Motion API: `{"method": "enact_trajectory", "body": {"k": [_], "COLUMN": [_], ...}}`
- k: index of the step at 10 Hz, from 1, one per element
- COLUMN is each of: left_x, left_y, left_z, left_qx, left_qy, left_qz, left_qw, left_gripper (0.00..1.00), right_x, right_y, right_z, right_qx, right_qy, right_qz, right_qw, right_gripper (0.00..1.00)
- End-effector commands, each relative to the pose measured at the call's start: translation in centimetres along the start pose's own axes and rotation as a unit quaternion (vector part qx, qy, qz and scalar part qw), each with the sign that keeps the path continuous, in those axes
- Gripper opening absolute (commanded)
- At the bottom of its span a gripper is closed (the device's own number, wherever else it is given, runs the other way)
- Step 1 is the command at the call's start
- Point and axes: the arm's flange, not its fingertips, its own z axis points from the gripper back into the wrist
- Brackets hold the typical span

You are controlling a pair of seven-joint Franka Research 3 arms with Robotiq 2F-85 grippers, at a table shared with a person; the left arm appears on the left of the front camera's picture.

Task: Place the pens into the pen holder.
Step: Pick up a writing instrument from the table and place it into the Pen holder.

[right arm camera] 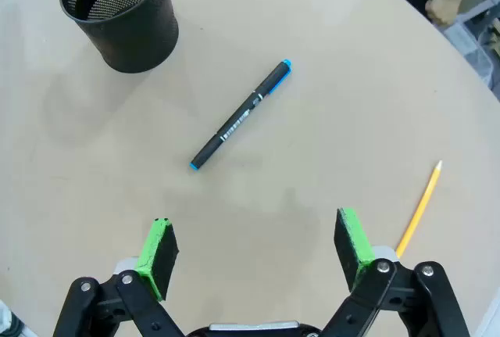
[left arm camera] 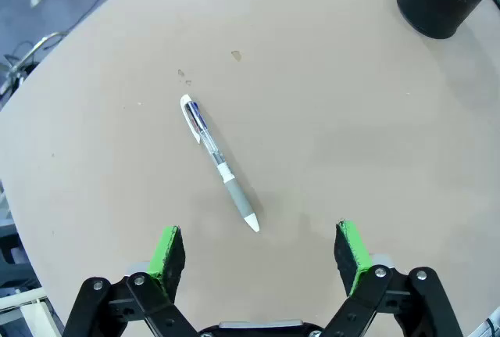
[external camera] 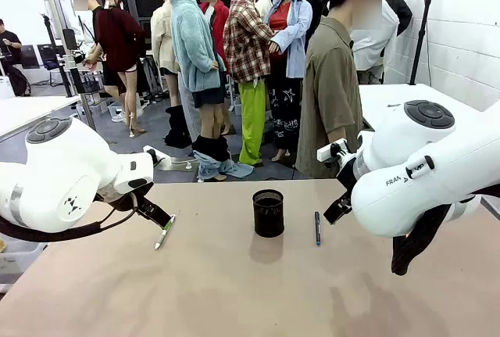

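Flanking pen holder, white pen, dark pen (yellow pencil nearby)

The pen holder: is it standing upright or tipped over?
Upright. The pen holder stands on its base on the table, open rim facing up.

Bright, even overhead light, soft shadows, sharp focus, wide-angle bending in wrist views.

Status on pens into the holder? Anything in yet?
Done: nothing; no pen shows in the pen holder. In hand: nothing gripped; the left gripper hangs open over the white pen, the right gripper open over the dark pen. Left: both those pens and the orange pencil lie on the table, all three to go in.
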Motion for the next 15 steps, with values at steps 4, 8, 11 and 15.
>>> {"method": "enact_trajectory", "body": {"k": [4, 8, 11, 15], "left_x": [0.0, 2.2, 4.6, 5.8], "left_y": [0.0, 0.6, 1.2, 1.8], "left_z": [0.0, -1.2, -3.9, -7.7], "left_qx": [0.0, -0.024, -0.023, 0.006], "left_qy": [0.0, 0.035, 0.096, 0.15], "left_qz": [0.0, 0.044, 0.06, 0.085], "left_qw": [1.0, 0.998, 0.993, 0.985], "left_gripper": [1.0, 1.0, 1.0, 1.0], "right_x": [0.0, 0.0, 0.0, 0.0], "right_y": [0.0, 0.0, 0.0, 0.0], "right_z": [0.0, 0.0, 0.0, 0.0], "right_qx": [0.0, 0.0, 0.0, 0.0], "right_qy": [0.0, 0.0, 0.0, 0.0], "right_qz": [0.0, 0.0, 0.0, 0.0], "right_qw": [1.0, 1.0, 1.0, 1.0], "right_gripper": [1.0, 1.0, 1.0, 1.0]}}
